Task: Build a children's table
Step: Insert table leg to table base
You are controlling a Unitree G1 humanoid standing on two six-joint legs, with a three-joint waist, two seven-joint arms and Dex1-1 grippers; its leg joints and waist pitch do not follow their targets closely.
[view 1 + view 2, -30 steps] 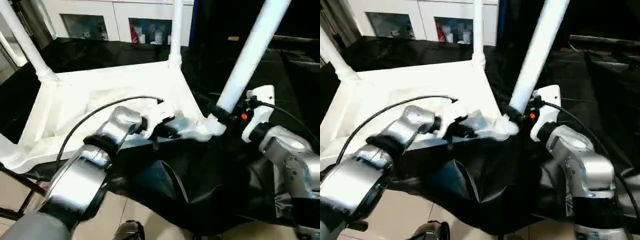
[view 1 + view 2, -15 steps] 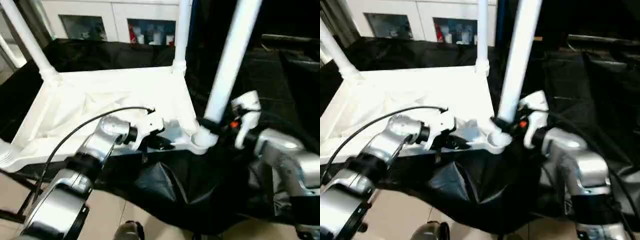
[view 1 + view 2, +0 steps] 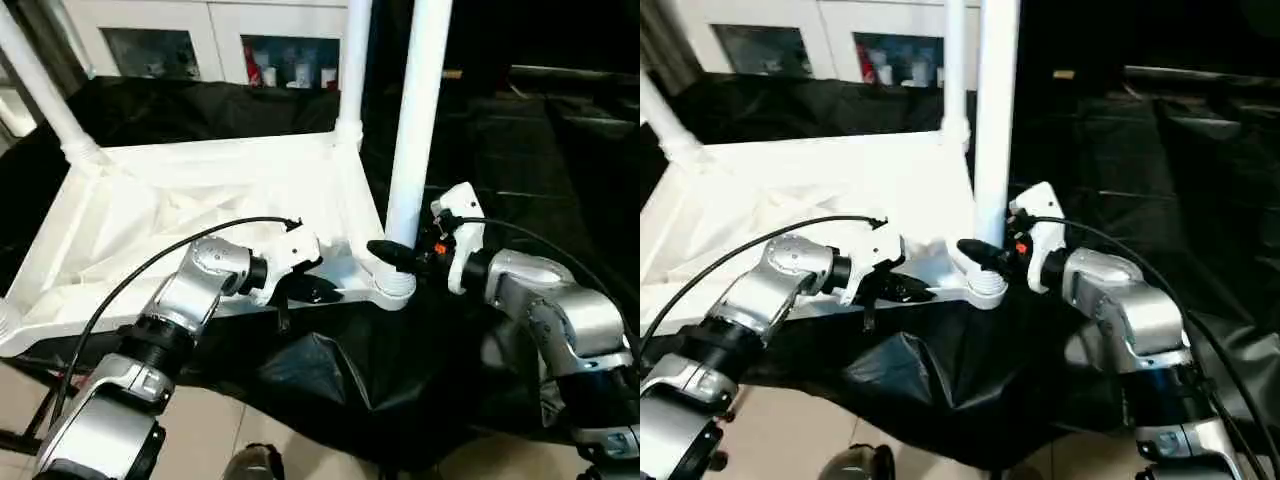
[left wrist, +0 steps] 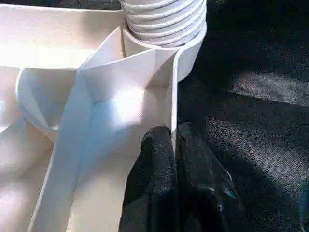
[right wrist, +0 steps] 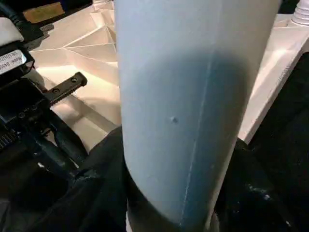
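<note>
The white tabletop [image 3: 200, 190] lies upside down on the black-draped work table, ribbed underside up. My left gripper [image 3: 318, 290] is shut on the thin wall of its near rim [image 4: 172, 111], close to the near-right corner socket [image 3: 393, 288]. A white tube leg [image 3: 415, 130] stands nearly upright in that socket, its ribbed collar [image 4: 164, 19] seated in the ring. My right gripper [image 3: 395, 255] is shut around the leg [image 5: 193, 96] just above the socket, black fingers [image 5: 101, 183] on either side. Two more legs rise from the far-left corner [image 3: 40, 85] and the far-right corner [image 3: 353, 60].
Black cloth [image 3: 330, 370] hangs in folds over the work table's near edge, with tiled floor [image 3: 200, 430] below. White cabinets with glass doors [image 3: 200, 40] stand behind. A black cable [image 3: 150, 270] arcs over my left forearm. More black-draped surface [image 3: 540, 130] lies to the right.
The leg in my right gripper has swung from leaning right to nearly upright in the near-right socket. My left gripper has stayed on the rim. The camera has shifted.
</note>
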